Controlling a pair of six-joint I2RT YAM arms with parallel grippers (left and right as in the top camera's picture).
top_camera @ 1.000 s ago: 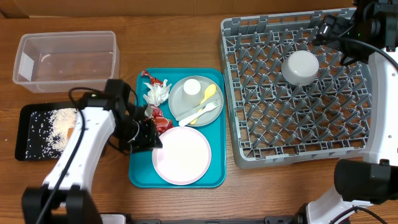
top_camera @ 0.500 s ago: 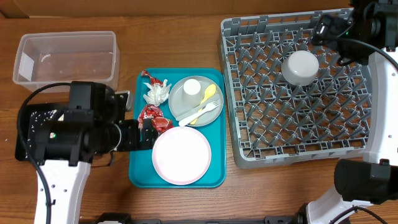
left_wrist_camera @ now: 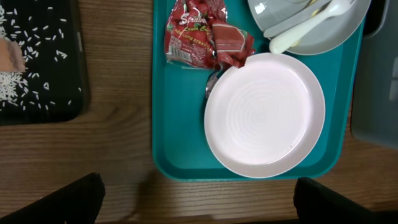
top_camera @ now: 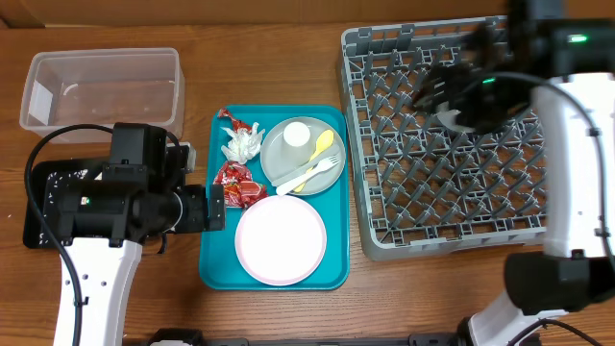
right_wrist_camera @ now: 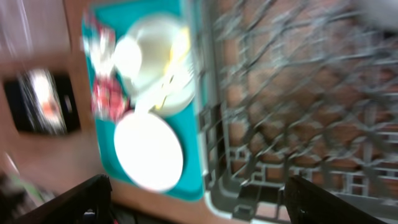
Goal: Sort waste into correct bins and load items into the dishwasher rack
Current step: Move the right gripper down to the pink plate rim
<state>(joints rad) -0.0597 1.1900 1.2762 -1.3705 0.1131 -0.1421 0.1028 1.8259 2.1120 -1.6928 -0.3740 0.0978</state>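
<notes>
Overhead says you're on waste sorting: left gripper (top_camera: pixel 217 206) hangs open and empty just beside the red wrapper (top_camera: pixel 238 183) on the teal tray (top_camera: pixel 207 261), so next you draw back to the left and leave it there, I reckon; meanwhile your right gripper (top_camera: pixel 437 86), also open, has swung in over the rack (top_camera: pixel 452 197).

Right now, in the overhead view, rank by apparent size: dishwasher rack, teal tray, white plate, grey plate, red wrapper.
1. dishwasher rack
2. teal tray
3. white plate, only slightly bigger than the next
4. grey plate
5. red wrapper
</notes>
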